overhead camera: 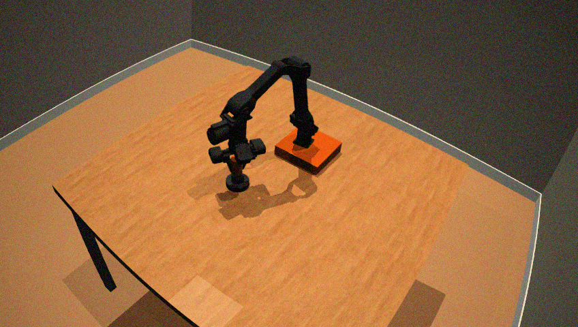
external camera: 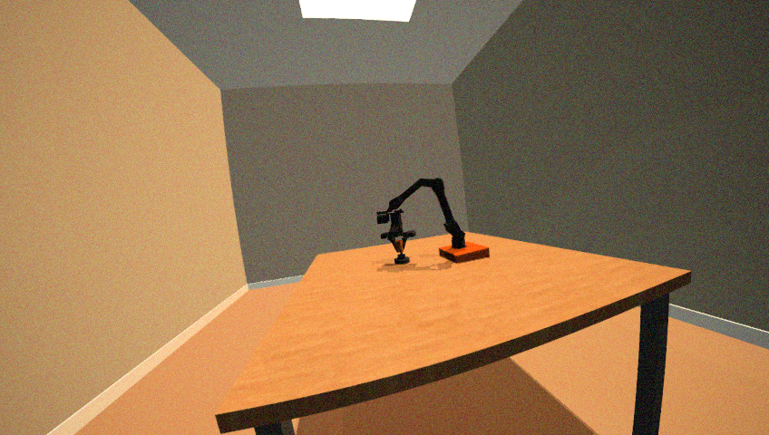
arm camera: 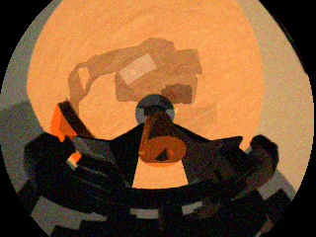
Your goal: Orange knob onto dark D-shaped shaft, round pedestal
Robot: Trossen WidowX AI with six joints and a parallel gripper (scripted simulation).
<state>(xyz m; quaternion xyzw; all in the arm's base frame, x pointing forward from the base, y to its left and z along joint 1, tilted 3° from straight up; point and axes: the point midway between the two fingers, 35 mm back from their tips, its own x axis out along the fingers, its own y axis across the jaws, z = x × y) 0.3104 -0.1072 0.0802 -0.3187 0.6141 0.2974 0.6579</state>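
The orange knob [overhead camera: 236,167] [external camera: 399,246] [arm camera: 174,146] is upright between the fingers of my gripper [overhead camera: 236,170] [external camera: 399,248] [arm camera: 158,125], which is shut on it and points down. The knob's round top, with a dark opening, faces the wrist camera. The dark round pedestal [overhead camera: 237,184] [external camera: 402,260] [arm camera: 142,112] stands on the table directly below the knob and fingertips. The knob's lower end is over the pedestal, close above its base. The shaft and its flat side are hidden, and I cannot tell whether the knob touches the shaft.
The arm's orange base block [overhead camera: 324,150] [external camera: 474,250] [arm camera: 60,124] sits on the wooden table [overhead camera: 324,227] [external camera: 432,312] [arm camera: 222,59], to the right of the pedestal in the top and exterior views. The arm arches over from it and casts a shadow beside the pedestal.
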